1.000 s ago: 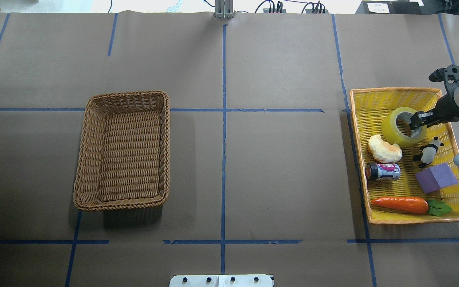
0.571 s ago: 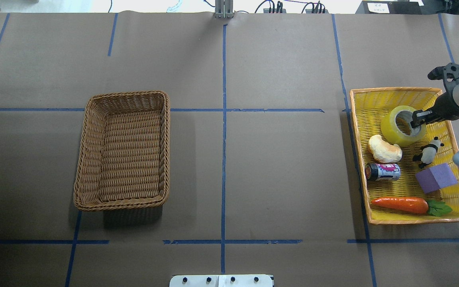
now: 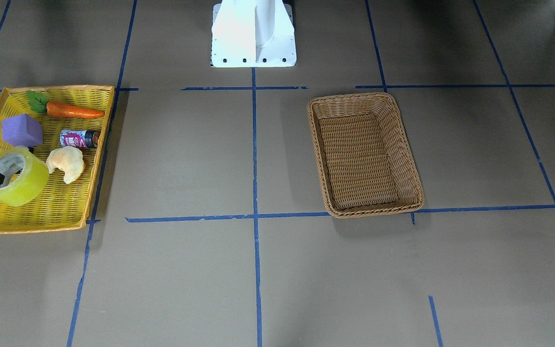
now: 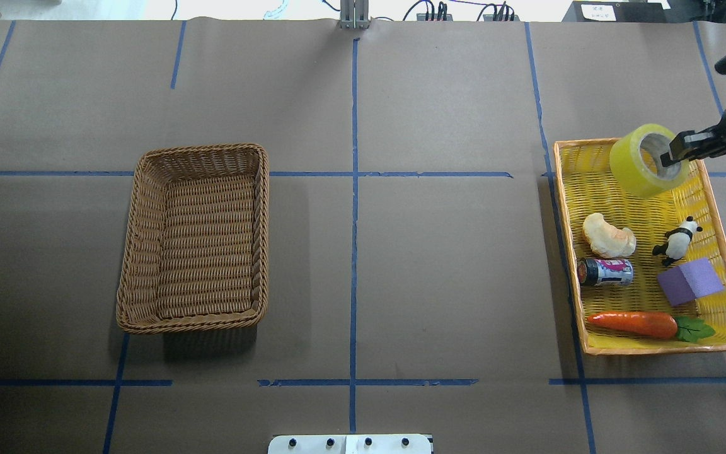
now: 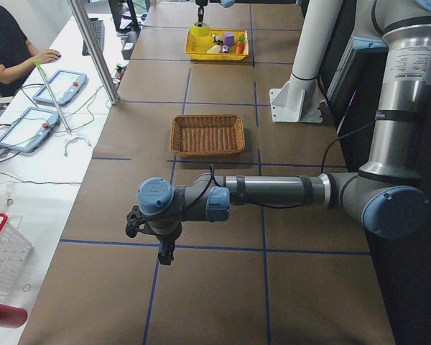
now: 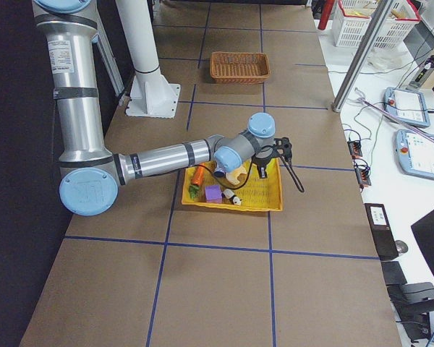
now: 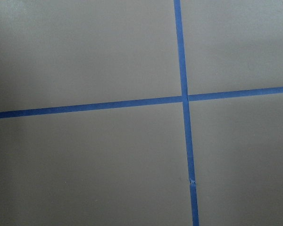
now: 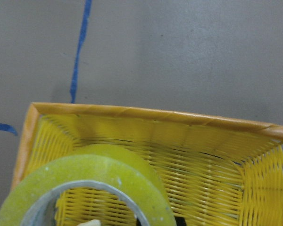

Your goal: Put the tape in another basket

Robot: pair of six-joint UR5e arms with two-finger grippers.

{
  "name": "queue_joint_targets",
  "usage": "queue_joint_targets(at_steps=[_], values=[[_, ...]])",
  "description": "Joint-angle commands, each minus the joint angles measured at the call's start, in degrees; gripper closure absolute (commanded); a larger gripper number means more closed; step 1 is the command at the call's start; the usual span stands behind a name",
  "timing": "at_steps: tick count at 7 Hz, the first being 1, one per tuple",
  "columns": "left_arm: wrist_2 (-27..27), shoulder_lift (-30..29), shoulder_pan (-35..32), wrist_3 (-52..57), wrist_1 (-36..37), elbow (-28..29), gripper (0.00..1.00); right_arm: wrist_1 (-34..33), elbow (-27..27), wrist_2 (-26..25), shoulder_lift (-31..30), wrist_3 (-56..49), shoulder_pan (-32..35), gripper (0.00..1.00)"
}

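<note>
Yellow-green tape (image 4: 631, 165): pinched through its core by right gripper (image 4: 675, 153), raised over 12 o'clock end of tray (image 4: 596, 183), likely to clear rim; basket (image 4: 199, 150) at 9 o'clock.

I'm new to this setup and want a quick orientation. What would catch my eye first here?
The bright yellow-green tape, gripped at its rim by the right hand over the far end of the yellow tray. Next, the brown wicker basket, standing empty across the table's centre line.

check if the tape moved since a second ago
Yes. In the overhead view the tape, in the right gripper, has shifted away from the croissant toy to the yellow tray's far rim.
</note>
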Motion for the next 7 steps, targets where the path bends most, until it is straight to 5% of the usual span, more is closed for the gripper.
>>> queue_joint_targets(at_steps=[1,3,5,7], values=[[-0.03,-1.77,1.33,-3.43,-2.09,-2.07,0.00,-1.01,2.88,3.32,1.18,9.27,0.40,1.00],[-0.12,-2.38,9.30,-20.92,-8.84,-8.20,0.00,10.95,3.50,2.71,2.68,27.26,-4.93,1.00],[-5.79,-2.91,15.12,-39.40,-14.64,-13.92,0.00,24.77,3.68,-2.53,3.29,44.07,-10.03,1.00],[-6.80,-2.74,19.17,-62.22,-33.20,-14.92,0.00,37.52,3.68,-9.66,3.30,57.62,-15.75,1.00]])
